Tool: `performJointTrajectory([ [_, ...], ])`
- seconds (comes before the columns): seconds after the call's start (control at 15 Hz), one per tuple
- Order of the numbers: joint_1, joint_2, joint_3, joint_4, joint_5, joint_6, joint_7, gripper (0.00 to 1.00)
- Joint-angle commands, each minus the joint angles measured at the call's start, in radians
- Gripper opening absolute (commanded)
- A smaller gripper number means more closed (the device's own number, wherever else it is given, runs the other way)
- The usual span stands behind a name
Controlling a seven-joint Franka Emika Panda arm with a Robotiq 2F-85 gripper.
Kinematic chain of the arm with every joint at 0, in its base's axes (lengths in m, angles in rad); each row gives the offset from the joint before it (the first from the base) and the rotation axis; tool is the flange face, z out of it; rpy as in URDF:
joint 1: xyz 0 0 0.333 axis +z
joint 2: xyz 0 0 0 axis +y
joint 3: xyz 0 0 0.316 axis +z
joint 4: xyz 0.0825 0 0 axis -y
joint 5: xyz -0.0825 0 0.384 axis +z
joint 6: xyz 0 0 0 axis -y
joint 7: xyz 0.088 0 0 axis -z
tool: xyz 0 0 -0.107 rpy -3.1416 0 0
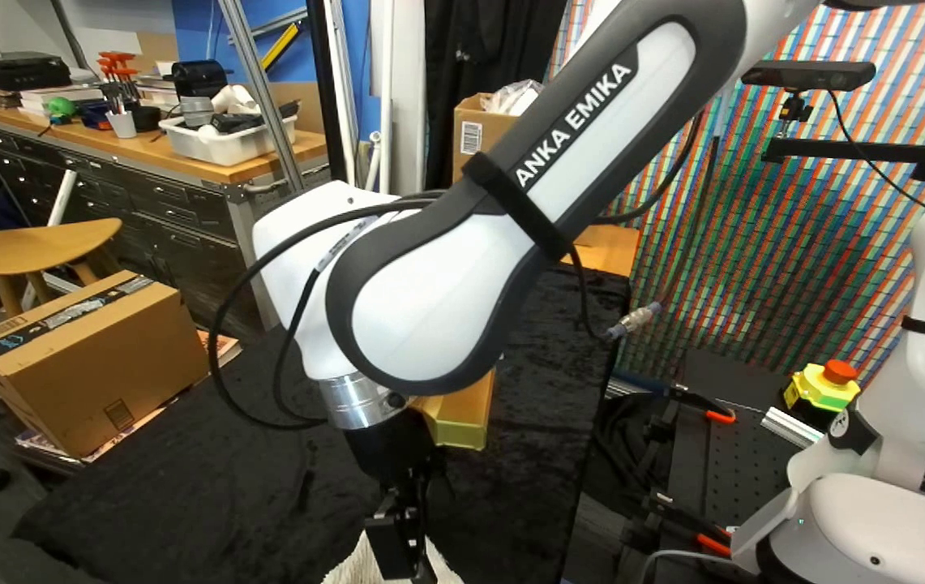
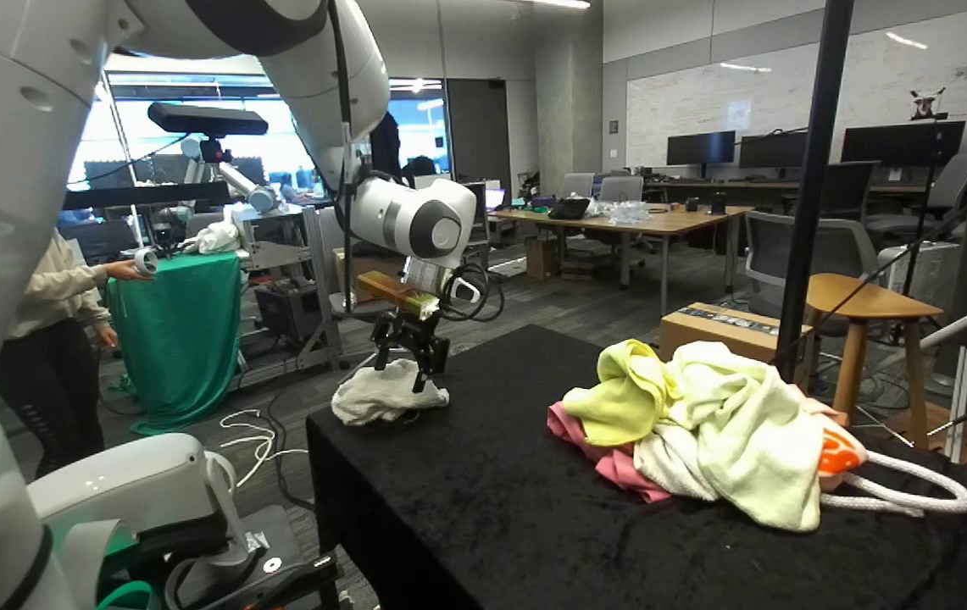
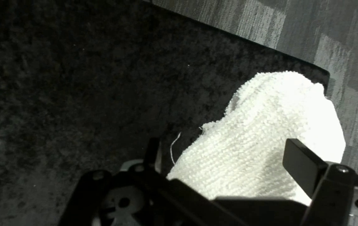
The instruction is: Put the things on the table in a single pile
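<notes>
Beyond your black table [image 1: 211,487], in an exterior view, a desk [image 1: 134,148] bears a bin [image 1: 211,146] of clutter [image 1: 237,122]; a cardboard box [image 1: 490,134] holds plastic [image 1: 511,96]. In an exterior view, your pile [image 2: 737,424] lies well apart from the white rag [image 2: 377,400] at the table's corner. In the wrist view, your gripper [image 3: 224,157] stands unclenched, that rag showing between its fingers.

In an exterior view, on the table [image 2: 525,474]: at left, near its corner, a cloth [image 2: 375,398] beneath the gripper [image 2: 401,377]; at right, well apart, the pile [image 2: 695,424], with a rope [image 2: 960,501] to its right. Behind the pile, a box [image 2: 716,329]; right of the box, a stool [image 2: 869,296].
</notes>
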Motion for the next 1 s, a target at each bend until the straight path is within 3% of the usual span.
performJointTrajectory([
  [0.0, -0.013, 0.035, 0.006, 0.085, 0.068, -0.075, -0.011, 1.00],
  [0.6, -0.004, 0.103, 0.012, 0.147, 0.192, -0.091, 0.011, 1.00],
  [0.93, 0.042, 0.126, -0.004, 0.127, 0.152, -0.039, 0.043, 1.00],
])
